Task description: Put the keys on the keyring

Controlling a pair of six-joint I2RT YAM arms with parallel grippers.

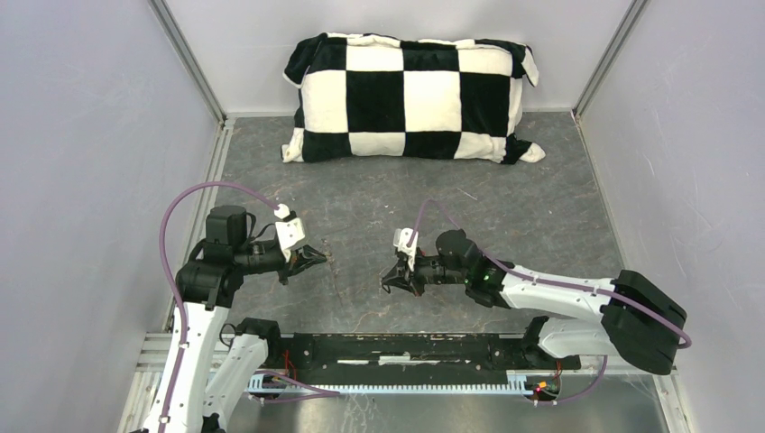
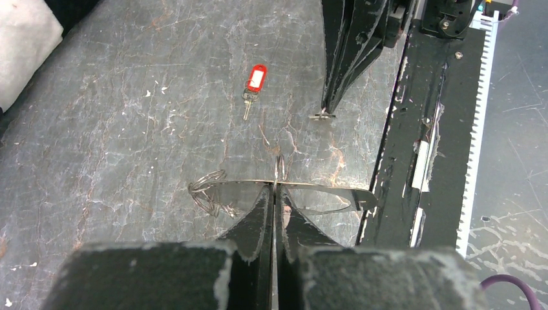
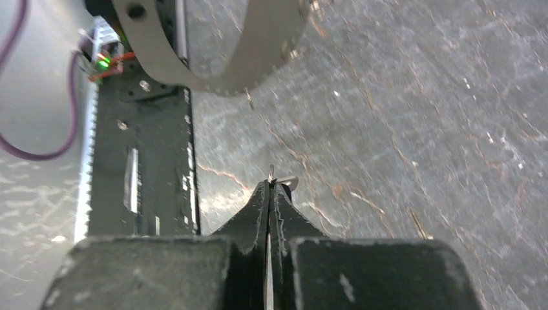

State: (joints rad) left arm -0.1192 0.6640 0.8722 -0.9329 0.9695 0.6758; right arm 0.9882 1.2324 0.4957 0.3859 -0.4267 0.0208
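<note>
Left wrist view: the left end effector (image 2: 274, 194) is seen closed on the keyring (image 2: 310, 186). The thin wire loop is held nearly edge-on over the tabletop (image 2: 116, 142), with its fringe of small grey pieces (image 2: 208, 196) gathered at the left end. The red key (image 2: 253, 87) is found lying flat on the tabletop beyond the ring, touched by neither arm. The right end effector (image 2: 325, 108) is pointed mostly sideways above the tabletop near the red key, with its fingers pressed together. A small grey metal piece (image 2: 322, 117) is seen at its tips; whether it is pinched cannot be told. A checkered pillow (image 1: 410, 95) is laid at the far end of the tabletop.
</note>
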